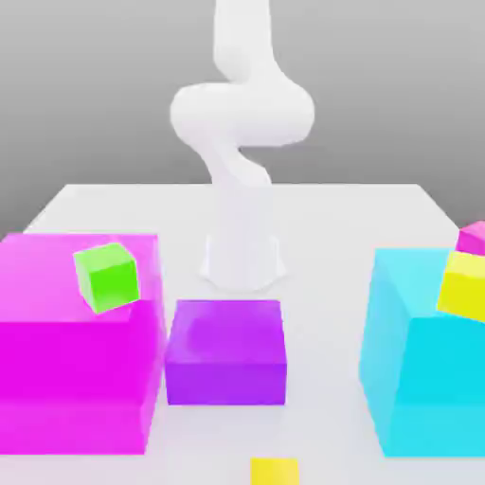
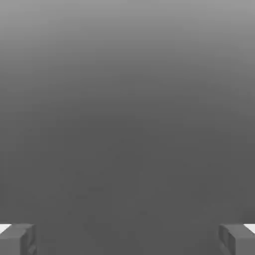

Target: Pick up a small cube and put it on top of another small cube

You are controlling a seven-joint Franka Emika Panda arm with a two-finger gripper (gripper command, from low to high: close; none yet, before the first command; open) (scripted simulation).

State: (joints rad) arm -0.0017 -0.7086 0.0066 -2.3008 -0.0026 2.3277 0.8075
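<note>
- Fingers (image 2: 20, 239) were spread as wide as they go in the hand view, one tip at each lower corner, and your gripper (image 2: 127, 240) had nothing between them, just blank grey ahead.
- So you hadn't started the pick yet, as far as I could judge. Your arm (image 1: 242, 123) was curled up behind the blocks, well away from anything small.
- Your small cube (image 1: 275, 471), the golden-yellow one, sat on the table (image 1: 322, 213) at the very front edge of the exterior view, just in front of the purple block (image 1: 227, 355) and partly cut off by the frame.
- For somewhere to stack it, you had a bright green cube (image 1: 108, 277) sitting tilted on the big magenta block (image 1: 66, 369) on the exterior view's left, and a lemon-yellow cube (image 1: 464, 286) against the cyan block (image 1: 426, 369) on the right, with a little magenta piece (image 1: 472, 237) just above it.
- Next move, I'd say: reach out over the purple block, point the hand down, and drop onto the golden cube with the fingers either side of it.
- Heads up, both candidate cubes looked tilted, so a clean stack might've been fiddly.
</note>
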